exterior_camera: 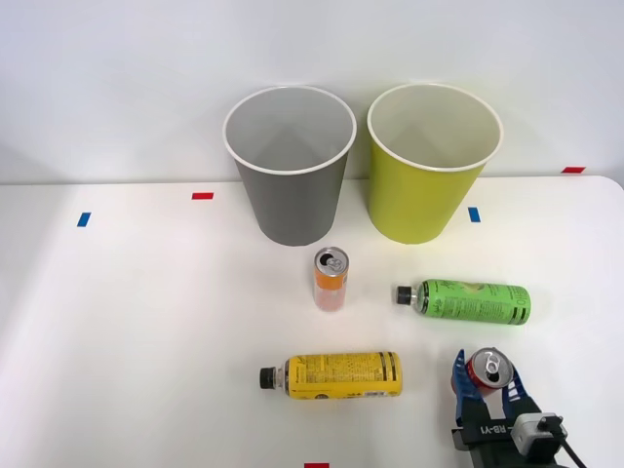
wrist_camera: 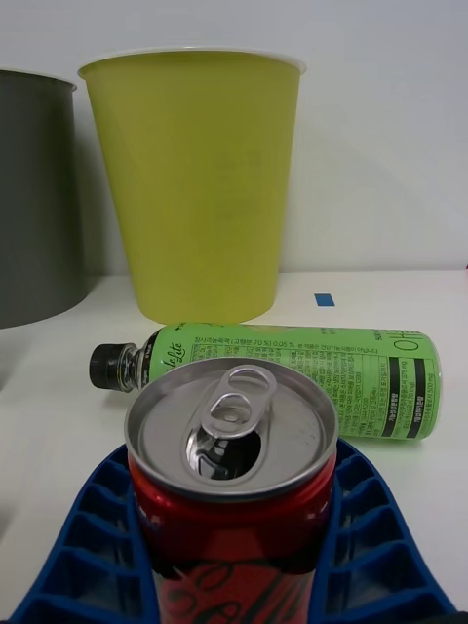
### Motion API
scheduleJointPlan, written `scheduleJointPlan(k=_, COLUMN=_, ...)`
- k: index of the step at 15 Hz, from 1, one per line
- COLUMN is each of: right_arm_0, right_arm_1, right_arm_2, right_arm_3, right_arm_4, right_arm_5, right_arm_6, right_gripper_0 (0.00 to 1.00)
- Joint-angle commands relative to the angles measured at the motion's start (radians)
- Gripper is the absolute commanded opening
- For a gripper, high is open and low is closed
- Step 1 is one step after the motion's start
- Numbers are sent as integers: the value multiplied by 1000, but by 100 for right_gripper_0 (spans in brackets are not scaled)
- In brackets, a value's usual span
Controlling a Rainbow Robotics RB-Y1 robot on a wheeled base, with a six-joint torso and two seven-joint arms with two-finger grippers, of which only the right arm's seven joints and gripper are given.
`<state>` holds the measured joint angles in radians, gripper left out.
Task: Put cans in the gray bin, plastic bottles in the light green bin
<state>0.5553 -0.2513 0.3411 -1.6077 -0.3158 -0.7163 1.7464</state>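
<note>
So, the tabletop (exterior_camera: 127,322) is white with bits of red and blue tape, and at the back stand the two big tubs side by side: the gray bin (exterior_camera: 291,166) on the robot's left and the light green bin (exterior_camera: 434,164) on its right. Both are upright and look empty from the front view.

Next down in size: the green bottle (exterior_camera: 468,301) lies on its side in front of the light green bin, cap pointing toward the robot's left, and the yellow bottle (exterior_camera: 334,375) lies the same way nearer the robot. The orange can (exterior_camera: 331,279) stands upright just in front of the gray bin.

Smallest bit is where the action is. The right claw (exterior_camera: 485,382) has its blue ribbed fingers either side of the red can (wrist_camera: 232,468) near the front right of the tabletop, and they look pressed against its sides, so I'd call it holding the can. The can is upright, its tab already popped open.

What could go wrong, as I see it:
- The gray bin is the far one from this arm, so the carry crosses over the green bottle and past the light green bin. Too low and it clips the bottle and sends it rolling.
- Letting go early drops the can in the wrong bin.
- The grip looks low on a slick round can, so it could tilt or slip on the lift.
- Bumping the orange can on approach could topple it.
</note>
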Motion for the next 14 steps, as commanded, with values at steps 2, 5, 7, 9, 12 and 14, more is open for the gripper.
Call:
scheduleJointPlan(k=2, right_arm_0=0, right_arm_1=0, right_arm_2=1, right_arm_3=-1, right_arm_4=1, right_arm_5=-2, right_arm_6=-2, right_gripper_0=0)
scheduleJointPlan(k=5, right_arm_0=-3, right_arm_1=-9, right_arm_2=-13, right_arm_3=-9, right_arm_4=29, right_arm_5=-2, right_arm_6=-16, right_gripper_0=0)
scheduleJointPlan(k=7, right_arm_0=-14, right_arm_1=-22, right_arm_2=-11, right_arm_3=-17, right_arm_4=35, right_arm_5=-2, right_arm_6=-19, right_gripper_0=0)
scheduleJointPlan(k=9, right_arm_0=-41, right_arm_1=-36, right_arm_2=-1, right_arm_3=-37, right_arm_4=35, right_arm_5=3, right_arm_6=-25, right_gripper_0=0)
scheduleJointPlan(k=12, right_arm_0=-55, right_arm_1=-31, right_arm_2=-20, right_arm_3=-181, right_arm_4=50, right_arm_5=189, right_arm_6=-33, right_gripper_0=0)
scheduleJointPlan(k=14, right_arm_0=-57, right_arm_1=-23, right_arm_2=-40, right_arm_3=-285, right_arm_4=44, right_arm_5=299, right_arm_6=-44, right_gripper_0=0)
